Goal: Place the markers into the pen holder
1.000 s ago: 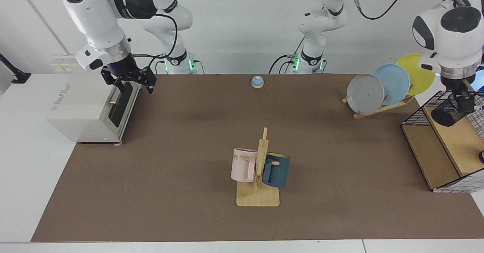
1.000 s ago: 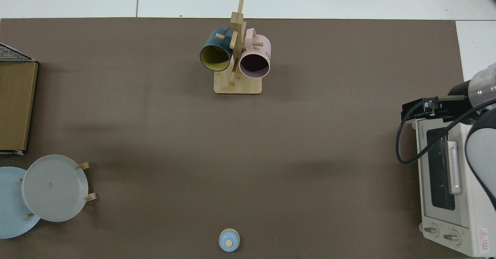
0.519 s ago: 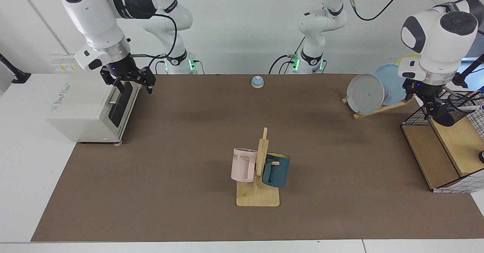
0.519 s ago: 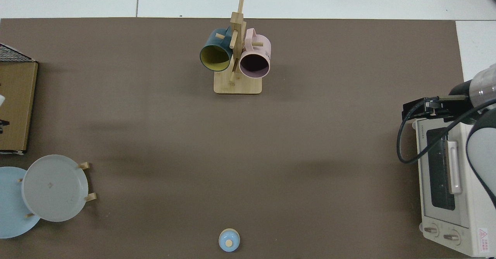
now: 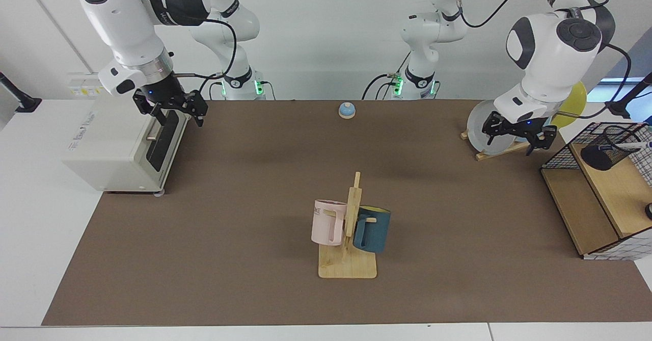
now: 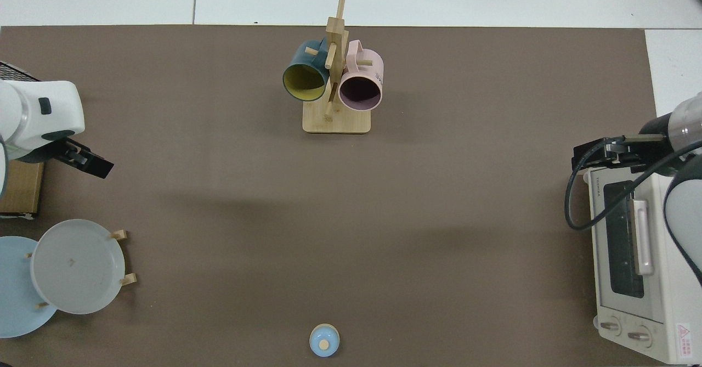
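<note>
Currently the slim white marker with dark blue cap (image 5: 636, 146) leans in the black wire-mesh pen holder (image 5: 605, 152) on the wood-and-wire shelf (image 5: 608, 193). Left end effector (image 5: 515, 135) apart, empty, near the grey plate (image 5: 490, 126): a careless swing could clip it. Right end effector (image 5: 174, 107) waits, apart, over the white toaster oven (image 5: 119, 145).

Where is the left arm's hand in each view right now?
Facing view: the left hand hangs open and empty in front of the plate rack, short of the wire shelf.
Top view: the same hand at the left edge.
Shared landmark: the grey plate.
</note>
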You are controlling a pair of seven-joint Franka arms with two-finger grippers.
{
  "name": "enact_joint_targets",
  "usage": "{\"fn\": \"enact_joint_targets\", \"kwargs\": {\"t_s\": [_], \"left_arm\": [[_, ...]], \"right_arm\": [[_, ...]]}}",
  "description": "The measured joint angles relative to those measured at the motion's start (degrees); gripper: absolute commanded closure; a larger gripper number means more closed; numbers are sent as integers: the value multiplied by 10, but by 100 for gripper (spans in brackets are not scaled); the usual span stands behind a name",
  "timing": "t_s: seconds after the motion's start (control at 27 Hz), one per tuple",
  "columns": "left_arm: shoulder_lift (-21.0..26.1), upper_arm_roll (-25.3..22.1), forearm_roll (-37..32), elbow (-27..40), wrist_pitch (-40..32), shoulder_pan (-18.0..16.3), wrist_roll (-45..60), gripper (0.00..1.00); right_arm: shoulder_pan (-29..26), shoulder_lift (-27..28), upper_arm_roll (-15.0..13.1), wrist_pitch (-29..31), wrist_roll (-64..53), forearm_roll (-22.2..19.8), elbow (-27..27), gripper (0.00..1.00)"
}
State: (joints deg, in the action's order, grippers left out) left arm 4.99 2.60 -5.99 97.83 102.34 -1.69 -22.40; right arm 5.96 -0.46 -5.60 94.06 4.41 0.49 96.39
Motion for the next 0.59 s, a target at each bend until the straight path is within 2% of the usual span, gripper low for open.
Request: {"fn": "enact_joint_targets", "kwargs": {"t_s": [0.15,0.22,0.59], "left_arm": [[-1,1,30,0,0,5,130,0],[-1,2,32,0,0,7,161,0],[-9,-7,43,-3,0,4,204,0]], "right_arm": [[-6,0,0,0,0,0,0,0],[-8,0,-1,0,0,0,0,0],[-14,0,-1,0,0,0,0,0]]}}
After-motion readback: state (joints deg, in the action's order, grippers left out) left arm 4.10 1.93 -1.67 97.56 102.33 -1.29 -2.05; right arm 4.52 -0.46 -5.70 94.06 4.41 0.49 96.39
